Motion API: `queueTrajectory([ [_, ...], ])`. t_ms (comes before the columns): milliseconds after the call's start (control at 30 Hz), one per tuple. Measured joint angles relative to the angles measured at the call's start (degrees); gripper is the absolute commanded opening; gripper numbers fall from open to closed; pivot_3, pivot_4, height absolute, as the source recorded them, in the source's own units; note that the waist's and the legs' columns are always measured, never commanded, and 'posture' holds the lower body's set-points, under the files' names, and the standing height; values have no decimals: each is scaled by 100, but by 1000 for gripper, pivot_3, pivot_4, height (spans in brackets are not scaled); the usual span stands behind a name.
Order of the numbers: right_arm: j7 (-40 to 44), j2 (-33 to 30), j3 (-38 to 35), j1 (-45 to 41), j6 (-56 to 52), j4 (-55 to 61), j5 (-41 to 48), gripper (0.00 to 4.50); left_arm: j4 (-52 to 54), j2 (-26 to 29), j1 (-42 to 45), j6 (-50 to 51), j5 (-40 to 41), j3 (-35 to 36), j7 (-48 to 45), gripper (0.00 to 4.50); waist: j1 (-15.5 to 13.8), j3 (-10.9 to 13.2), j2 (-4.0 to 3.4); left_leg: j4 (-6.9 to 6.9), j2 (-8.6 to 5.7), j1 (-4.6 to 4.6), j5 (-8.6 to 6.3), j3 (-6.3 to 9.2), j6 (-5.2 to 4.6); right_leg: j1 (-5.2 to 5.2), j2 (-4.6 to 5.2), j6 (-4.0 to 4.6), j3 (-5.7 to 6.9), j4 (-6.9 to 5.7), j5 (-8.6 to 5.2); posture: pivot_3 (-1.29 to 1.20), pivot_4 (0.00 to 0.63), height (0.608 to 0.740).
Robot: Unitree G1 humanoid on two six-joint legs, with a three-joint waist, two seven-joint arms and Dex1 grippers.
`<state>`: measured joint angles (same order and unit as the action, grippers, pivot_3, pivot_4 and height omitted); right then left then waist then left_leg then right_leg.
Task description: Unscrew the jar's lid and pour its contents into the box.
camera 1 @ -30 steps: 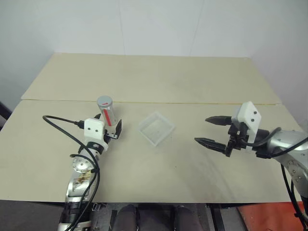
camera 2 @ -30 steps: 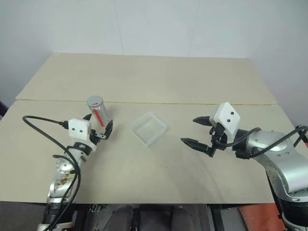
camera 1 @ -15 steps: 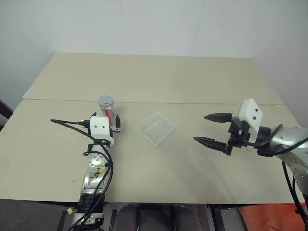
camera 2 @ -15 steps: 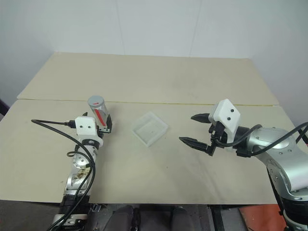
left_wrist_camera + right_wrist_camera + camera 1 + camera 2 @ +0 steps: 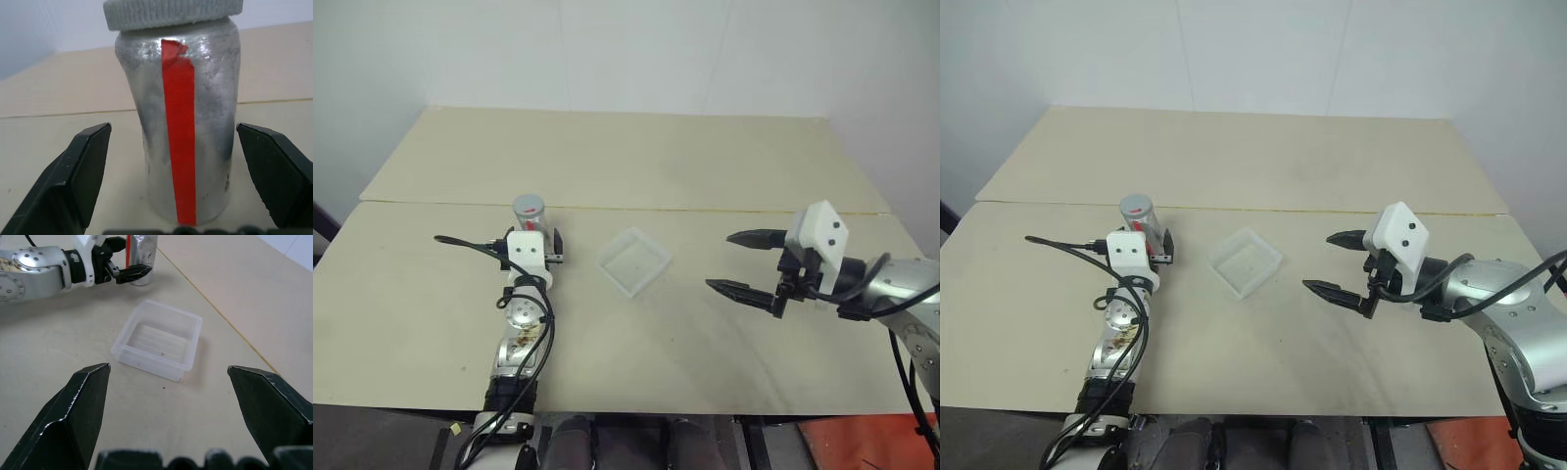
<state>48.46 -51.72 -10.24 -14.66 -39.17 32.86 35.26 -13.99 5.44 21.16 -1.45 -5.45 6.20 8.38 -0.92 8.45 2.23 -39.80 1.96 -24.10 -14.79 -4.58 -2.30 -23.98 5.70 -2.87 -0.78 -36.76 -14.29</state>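
Beige counter (image 5: pixel 636 157) against a plain white wall, seam line running across it just behind the work area. Jar (image 5: pixel 530 220) stands upright on the robot's left side, silvery body with a vertical red stripe (image 5: pixel 180 132) facing the left wrist camera. Lid (image 5: pixel 172 11) is on, grey, ribbed edge, sits level. Left pincer (image 5: pixel 534 245) is level at the jar, wide open, one finger either side of the jar body; left wrist view shows clear gaps between both fingers (image 5: pixel 78 171) and the jar, so no contact, nothing gripped. Box (image 5: pixel 633 261), clear plastic, shallow, square, sits near counter centre, turned corner-on to the robot, between the two arms and apart from the jar. Right wrist view shows a ribbed floor in the box and a tiny dark speck on it; can't tell what the speck is. Contents of the jar not visible through the silvery wall. Right pincer (image 5: pixel 744 262) hovers above the counter on the robot's right, well apart from the box, pointing toward it, spread wide, empty.
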Motion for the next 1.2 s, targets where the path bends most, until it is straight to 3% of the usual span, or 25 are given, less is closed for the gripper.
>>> queueTrajectory([
  [833,-2,-82,-76,141,-10,138,204,4500,-1824,-106,1026,-646,28,54,589,4464,-35,0,1,-1,-2,-4,0,-1,0,-1,0,-3,3,-1,2,0,150,740],
  [1033,6,-100,-151,159,-10,159,206,4500,-1862,-107,1025,-804,131,56,553,2558,-37,0,1,-2,-1,-5,0,-1,1,-1,0,-4,3,-1,2,0,150,740],
  [1200,21,-106,-150,171,-10,161,207,4500,-1935,-95,1040,-896,117,31,570,2394,-45,0,1,-2,-2,-5,0,-1,1,-1,0,-4,3,-1,2,0,150,740],
])
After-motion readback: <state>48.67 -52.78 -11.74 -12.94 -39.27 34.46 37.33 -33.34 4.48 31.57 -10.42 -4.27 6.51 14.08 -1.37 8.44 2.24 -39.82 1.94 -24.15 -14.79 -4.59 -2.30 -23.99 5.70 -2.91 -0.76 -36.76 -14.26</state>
